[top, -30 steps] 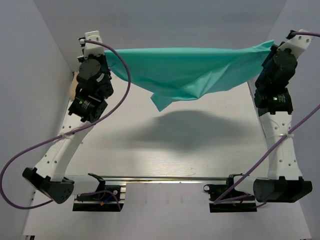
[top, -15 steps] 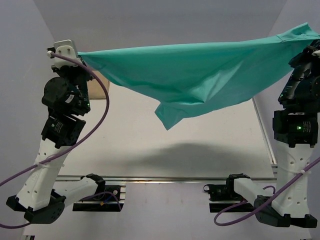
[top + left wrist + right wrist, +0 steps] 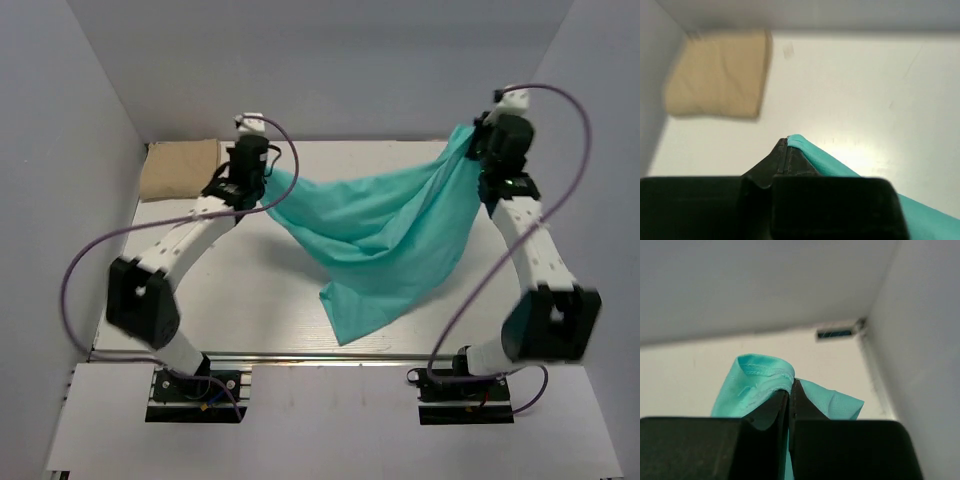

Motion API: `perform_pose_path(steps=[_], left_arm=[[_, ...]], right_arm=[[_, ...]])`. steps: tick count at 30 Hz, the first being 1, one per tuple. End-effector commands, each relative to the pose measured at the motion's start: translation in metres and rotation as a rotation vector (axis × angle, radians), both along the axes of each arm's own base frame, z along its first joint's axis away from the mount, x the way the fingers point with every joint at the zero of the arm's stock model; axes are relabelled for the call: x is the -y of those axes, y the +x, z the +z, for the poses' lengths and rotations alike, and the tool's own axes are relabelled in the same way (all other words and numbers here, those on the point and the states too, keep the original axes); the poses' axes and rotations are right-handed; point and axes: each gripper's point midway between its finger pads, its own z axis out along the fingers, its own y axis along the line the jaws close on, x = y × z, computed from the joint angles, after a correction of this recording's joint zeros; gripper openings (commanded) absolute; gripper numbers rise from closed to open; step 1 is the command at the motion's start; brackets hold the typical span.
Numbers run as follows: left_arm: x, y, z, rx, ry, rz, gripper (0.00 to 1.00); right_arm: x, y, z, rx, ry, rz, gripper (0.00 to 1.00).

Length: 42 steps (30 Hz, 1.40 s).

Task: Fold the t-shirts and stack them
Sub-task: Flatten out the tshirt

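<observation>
- Top: we're holding the teal t-shirt (image 3: 385, 240) slung over the table (image 3: 250, 300) between left gripper (image 3: 263, 180) and right gripper (image 3: 480, 140); tan t-shirt (image 3: 180, 168) is lying at the table's far-left corner.
- Left wrist: jaws are pinching a teal edge.
- Right wrist: jaws are clamping the bunched hem.

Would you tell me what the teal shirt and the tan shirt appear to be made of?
Teal shirt: thin, soft cloth, matte; it sags in creased folds and shows a stitched hem. Tan shirt: likely soft matte cloth, folded into a rumpled pad.
</observation>
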Motion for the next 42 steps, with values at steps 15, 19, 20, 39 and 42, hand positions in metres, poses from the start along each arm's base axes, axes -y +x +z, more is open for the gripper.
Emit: perform_pose_path(steps=[15, 19, 20, 39, 42], left_arm=[[0.046, 0.051, -0.16, -0.478, -0.074, -0.204, 1.0], [0.112, 0.028, -0.164, -0.52, -0.125, -0.559, 1.0], [0.125, 0.02, -0.161, -0.518, -0.131, -0.623, 1.0], [0.3, -0.11, -0.214, -0.604, 0.112, -1.208, 0.89], [0.298, -0.101, -0.23, -0.601, 0.211, -1.137, 0.9]], right_arm=[[-0.043, 0.076, -0.214, -0.562, 0.17, 0.159, 0.9], [-0.041, 0.048, -0.213, -0.573, 0.224, 0.119, 0.9], [-0.038, 0.037, -0.216, -0.579, 0.256, 0.081, 0.9], [-0.045, -0.093, -0.245, -0.638, 0.408, 0.035, 0.9], [-0.045, -0.095, -0.239, -0.619, 0.404, 0.04, 0.9]])
